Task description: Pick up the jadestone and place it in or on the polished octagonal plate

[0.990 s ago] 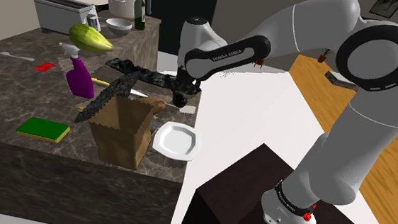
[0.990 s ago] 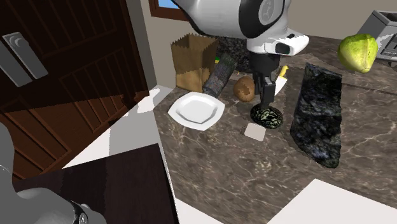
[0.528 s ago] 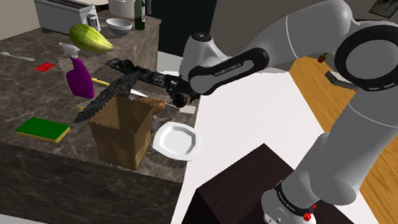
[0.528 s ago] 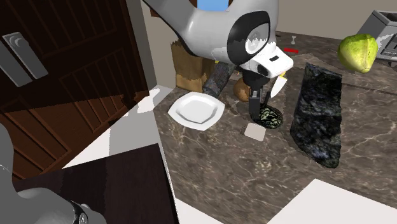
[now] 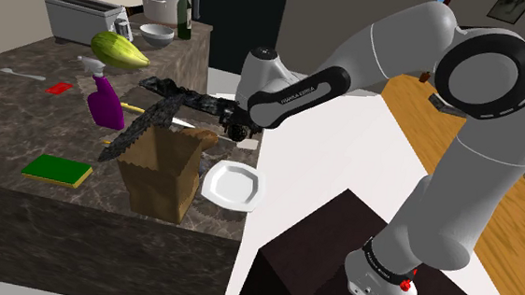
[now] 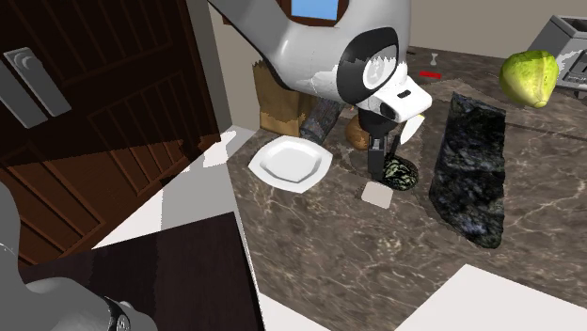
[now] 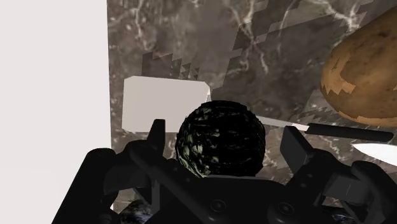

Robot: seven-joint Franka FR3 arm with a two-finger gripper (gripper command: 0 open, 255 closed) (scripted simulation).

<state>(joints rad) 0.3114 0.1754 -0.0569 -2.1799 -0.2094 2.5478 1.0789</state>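
Green-black mottled jadestone [image 7: 219, 137] is lying on the marble desk [image 6: 376, 254], touching a white tile's [image 7: 159, 105] edge, with a potato [image 7: 362, 76] near it. Against the pictures of a second ago, the hand [image 7: 226, 127] is sitting lower: then it was hanging above the stone, now it is bracketing it. The stone itself is showing no shift. In the wrist view the fingers [image 7: 157, 133] are standing apart, one on each side, with a gap showing between each and the stone, so the hand is released and nothing is being held. Judgement: the descent is looking finished and the squeeze is coming due. The white plate [image 6: 290, 161] is waiting nearby on the second exterior view's left, bare, beside a paper bag [image 5: 161, 173]. The lift and carry are remaining.
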